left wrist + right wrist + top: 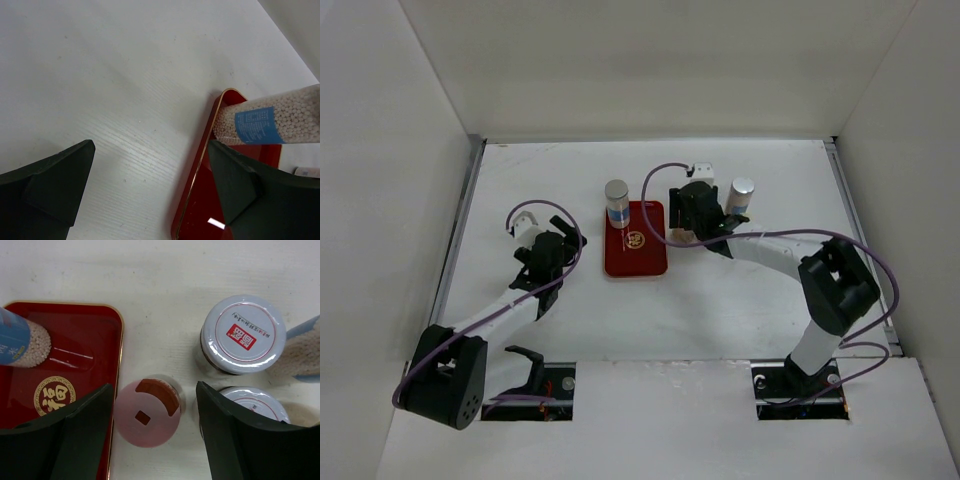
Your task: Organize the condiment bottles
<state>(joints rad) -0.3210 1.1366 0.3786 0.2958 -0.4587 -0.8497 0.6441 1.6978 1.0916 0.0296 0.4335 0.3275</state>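
Left pincer [151, 150]: wide, nothing between its fingers; it hangs over the bare table [125, 75], just beside the red tray [200, 200].
Right pincer [155, 387]: half wide, one finger on each side of the pink-lid bottle [145, 415]. I see a gap on one side, so it is not clamped.
Pink-lid bottle: on the table, just beside the tray edge; upright, long axis vertical, lid pointing up.
Risk: I think one finger, very near the white-lid bottle [260, 407], can push it over; the other can catch the tray rim.
Far: one tall bottle [617, 203] upright on the tray, a second tall bottle [740, 197] on the table.
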